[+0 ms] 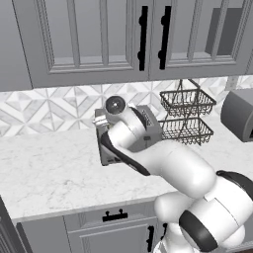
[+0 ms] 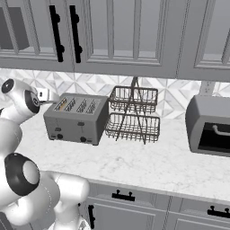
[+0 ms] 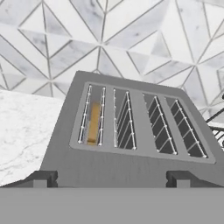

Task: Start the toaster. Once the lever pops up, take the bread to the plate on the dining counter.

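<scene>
The gripper (image 3: 110,178) hangs with jaws spread wide and empty just above the toaster (image 3: 131,135). The bread (image 3: 93,124) sits deep in the leftmost slot — a descent off that line could strike the wire guides or the casing, not the slice.
</scene>
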### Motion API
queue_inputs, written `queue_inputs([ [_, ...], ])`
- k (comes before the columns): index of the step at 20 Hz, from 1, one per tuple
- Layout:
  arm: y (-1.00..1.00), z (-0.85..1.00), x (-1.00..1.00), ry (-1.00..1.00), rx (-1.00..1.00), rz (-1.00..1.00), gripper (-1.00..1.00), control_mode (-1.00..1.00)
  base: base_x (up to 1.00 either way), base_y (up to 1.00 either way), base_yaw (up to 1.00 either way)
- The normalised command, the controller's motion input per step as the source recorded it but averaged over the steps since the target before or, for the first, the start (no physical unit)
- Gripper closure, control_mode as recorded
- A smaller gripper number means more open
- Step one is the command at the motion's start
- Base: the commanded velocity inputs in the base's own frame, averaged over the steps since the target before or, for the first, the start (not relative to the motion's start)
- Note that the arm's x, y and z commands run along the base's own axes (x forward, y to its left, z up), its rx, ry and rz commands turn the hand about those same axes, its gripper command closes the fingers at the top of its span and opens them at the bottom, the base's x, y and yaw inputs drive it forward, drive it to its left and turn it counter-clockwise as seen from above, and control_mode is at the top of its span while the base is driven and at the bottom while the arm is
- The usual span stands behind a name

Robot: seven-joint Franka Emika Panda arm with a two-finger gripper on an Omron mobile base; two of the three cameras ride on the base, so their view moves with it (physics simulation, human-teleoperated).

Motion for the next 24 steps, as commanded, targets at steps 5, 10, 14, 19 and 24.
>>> queue_inputs([
  [5, 0.0, 0.0, 0.0, 0.02, 0.06, -0.1, -1.0, -1.0, 0.0, 0.0, 0.0],
  [10, 0.0, -0.01, 0.14, 0.04, 0.04, -0.07, -1.0, -1.0, 0.0, 0.0, 0.0],
  [14, 0.0, 0.0, 0.0, 0.0, 0.0, 0.0, -1.0, -1.0, 0.0, 0.0, 0.0],
  [19, 0.0, 0.0, 0.0, 0.0, 0.0, 0.0, -1.0, -1.0, 0.0, 0.0, 0.0],
  [24, 0.0, 0.0, 0.0, 0.0, 0.0, 0.0, -1.0, -1.0, 0.0, 0.0, 0.0],
])
